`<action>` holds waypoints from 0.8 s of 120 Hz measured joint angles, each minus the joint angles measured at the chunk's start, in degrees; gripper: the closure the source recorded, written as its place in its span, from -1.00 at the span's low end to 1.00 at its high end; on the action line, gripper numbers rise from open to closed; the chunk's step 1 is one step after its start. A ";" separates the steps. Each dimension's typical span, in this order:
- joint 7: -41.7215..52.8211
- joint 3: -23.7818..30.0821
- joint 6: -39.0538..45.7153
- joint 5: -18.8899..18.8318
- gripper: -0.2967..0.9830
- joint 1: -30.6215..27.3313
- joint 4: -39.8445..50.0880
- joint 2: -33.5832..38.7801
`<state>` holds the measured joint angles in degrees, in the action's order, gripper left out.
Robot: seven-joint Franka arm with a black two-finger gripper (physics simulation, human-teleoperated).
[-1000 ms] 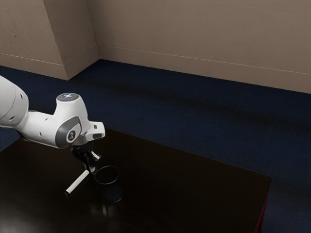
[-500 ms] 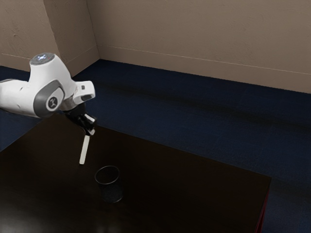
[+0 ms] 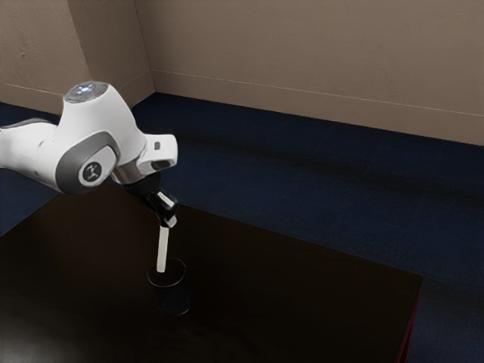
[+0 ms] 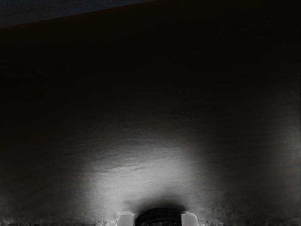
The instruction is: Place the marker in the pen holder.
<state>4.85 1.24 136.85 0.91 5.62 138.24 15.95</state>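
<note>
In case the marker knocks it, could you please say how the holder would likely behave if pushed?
The holder stands upright and looks taller than wide, so a push high up could tip it. Its thin-walled, hollow look suggests it is fairly light. The table has a smooth sheen, so a low push might just slide it.

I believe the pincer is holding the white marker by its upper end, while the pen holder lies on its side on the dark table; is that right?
Not quite: the exterior view shows the pen holder standing upright on the table. The pincer does hold the marker by its upper end.
</note>
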 joint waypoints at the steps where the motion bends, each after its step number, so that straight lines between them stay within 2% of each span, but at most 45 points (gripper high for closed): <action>1: -0.05 0.11 -0.03 0.07 0.61 -0.02 0.07 -0.03; 38: -1.35 1.48 0.66 1.54 0.61 0.00 0.57 -4.15; 60: -1.87 1.22 1.37 2.01 0.60 -0.12 1.24 -9.27; 74: -1.35 1.14 1.53 3.05 0.22 -0.10 1.14 -9.28; 84: -0.82 1.37 0.62 3.13 -0.03 -0.04 -0.49 -5.02; 89: -0.24 1.48 -1.14 2.59 -0.12 -0.03 -4.13 -3.09; 96: 0.75 1.94 -6.67 1.56 -0.22 -0.05 -13.62 -2.43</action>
<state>5.59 3.18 130.19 2.47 5.57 124.62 13.51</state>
